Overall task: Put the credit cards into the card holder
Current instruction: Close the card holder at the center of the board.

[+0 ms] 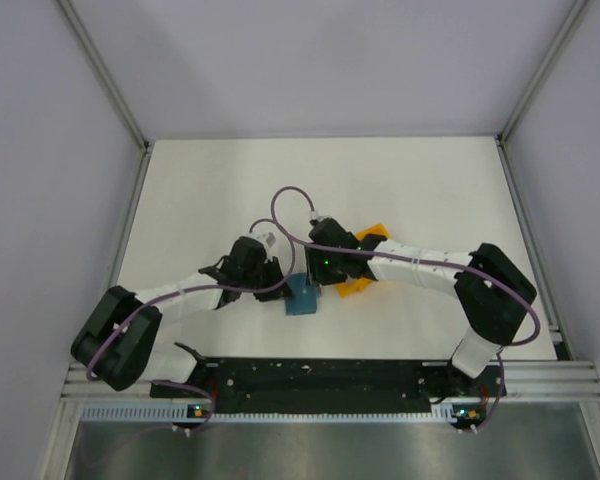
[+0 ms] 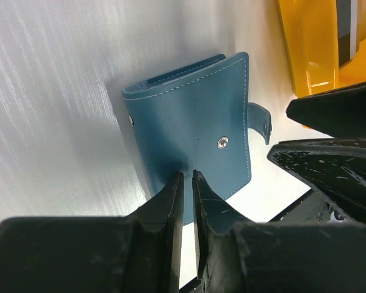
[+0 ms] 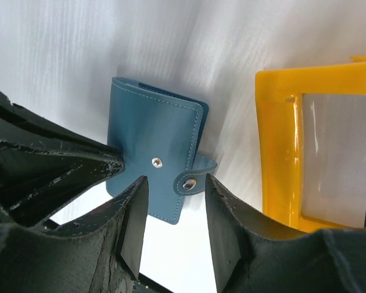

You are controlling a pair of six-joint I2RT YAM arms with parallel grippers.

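— Left pincer [image 2: 187,180]: what was it doing?
— Fingers were nearly together, tips at the wallet's [image 2: 189,116] 10 o'clock edge, probably steadying it; pinched or not, I couldn't tell.
— And the wallet?
— It lay folded on the table [image 1: 430,180], tab [image 3: 195,180] unsnapped. Right pincer [image 3: 175,182] stood apart astride that tab, likely to flip it open. Rack [image 3: 277,140] sat at 2 o'clock.

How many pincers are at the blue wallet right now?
2: left pincer, almost closed, over the blue wallet edge; right pincer, open, astride its snap strap.
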